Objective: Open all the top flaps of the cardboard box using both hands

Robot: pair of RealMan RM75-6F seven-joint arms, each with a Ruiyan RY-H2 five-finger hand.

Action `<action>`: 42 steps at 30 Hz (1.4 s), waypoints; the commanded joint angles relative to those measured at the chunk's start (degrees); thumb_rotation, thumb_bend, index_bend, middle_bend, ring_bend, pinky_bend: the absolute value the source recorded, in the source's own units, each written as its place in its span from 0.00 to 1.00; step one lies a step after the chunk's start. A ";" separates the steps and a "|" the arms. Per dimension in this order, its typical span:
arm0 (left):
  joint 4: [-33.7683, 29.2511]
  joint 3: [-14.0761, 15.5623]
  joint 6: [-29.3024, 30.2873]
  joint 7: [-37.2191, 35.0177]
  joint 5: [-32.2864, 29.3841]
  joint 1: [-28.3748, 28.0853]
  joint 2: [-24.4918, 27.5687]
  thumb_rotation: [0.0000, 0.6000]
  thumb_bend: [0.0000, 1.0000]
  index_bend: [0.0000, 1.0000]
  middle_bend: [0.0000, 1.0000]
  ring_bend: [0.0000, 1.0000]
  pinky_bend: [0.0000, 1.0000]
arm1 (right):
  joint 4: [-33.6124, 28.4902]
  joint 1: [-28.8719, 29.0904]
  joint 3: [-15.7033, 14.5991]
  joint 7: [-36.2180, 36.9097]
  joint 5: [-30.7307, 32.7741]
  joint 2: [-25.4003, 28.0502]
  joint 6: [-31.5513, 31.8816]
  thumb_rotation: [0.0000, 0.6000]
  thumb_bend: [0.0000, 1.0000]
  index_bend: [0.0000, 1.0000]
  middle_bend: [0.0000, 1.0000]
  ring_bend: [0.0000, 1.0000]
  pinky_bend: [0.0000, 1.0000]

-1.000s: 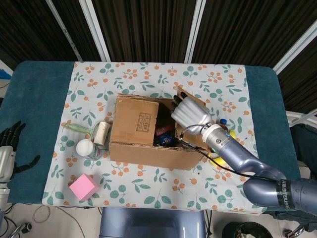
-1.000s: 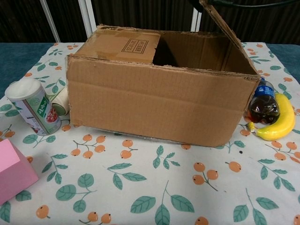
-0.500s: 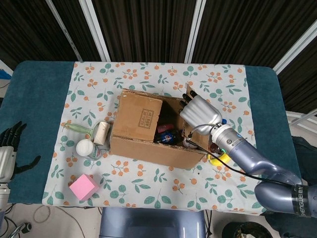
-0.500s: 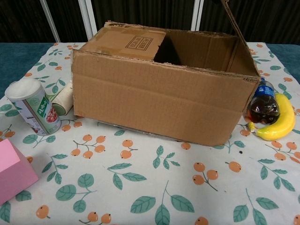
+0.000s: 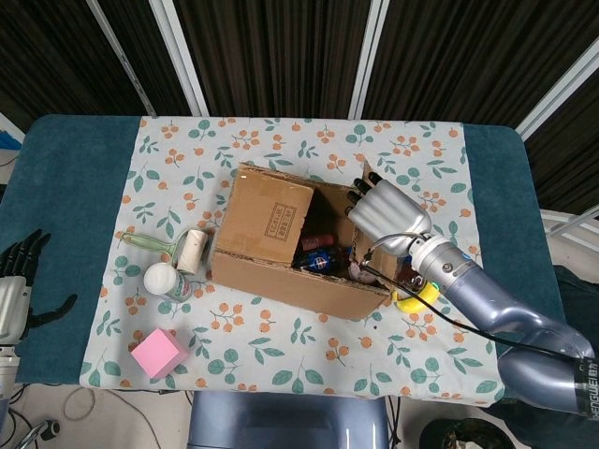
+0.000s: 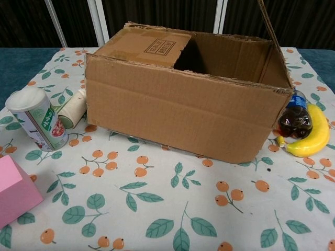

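Nearest the robot, a pink block (image 6: pixel 14 189) sits at the left corner of the flowered cloth (image 6: pixel 172 209). Just behind it stands a white can (image 6: pixel 36 118), with a roller (image 6: pixel 71 109) lying beside it, close to the left wall of the box (image 6: pixel 183 112).

The box sits near the middle of the cloth, turned a little askew. Its left flap (image 5: pixel 267 218) lies flat over the opening, while the right flap (image 6: pixel 273 31) stands up nearly straight. Through the uncovered half I can make out a few small items inside, too jumbled to name.

The right hand (image 5: pixel 388 210) is at the raised flap, fingers curled over its edge, holding it. Tucked beside the box's right wall are a dark bottle (image 6: pixel 294 117) and a banana (image 6: pixel 309 140), touching each other.

The left hand (image 5: pixel 17 273) is well away at the table's left edge over the teal cover (image 5: pixel 65 187), fingers spread apart and holding nothing.
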 commanded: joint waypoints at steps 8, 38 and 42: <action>-0.10 -0.08 -0.23 0.12 -0.17 -0.04 -0.02 1.00 0.21 0.00 0.00 0.00 0.01 | 1.10 -1.76 1.84 3.42 -1.84 2.46 -0.72 1.00 1.00 0.46 0.28 0.19 0.23; -0.54 -0.10 -0.27 -0.33 -0.04 0.13 0.07 1.00 0.21 0.00 0.00 0.00 0.01 | 2.62 -9.91 1.30 4.39 -5.98 8.54 -1.44 1.00 1.00 0.46 0.28 0.19 0.23; -0.57 -0.09 -0.30 -0.38 -0.05 0.15 0.08 1.00 0.21 0.00 0.00 0.00 0.01 | 2.45 -11.02 1.43 5.10 -6.45 9.36 -1.88 1.00 1.00 0.46 0.28 0.19 0.23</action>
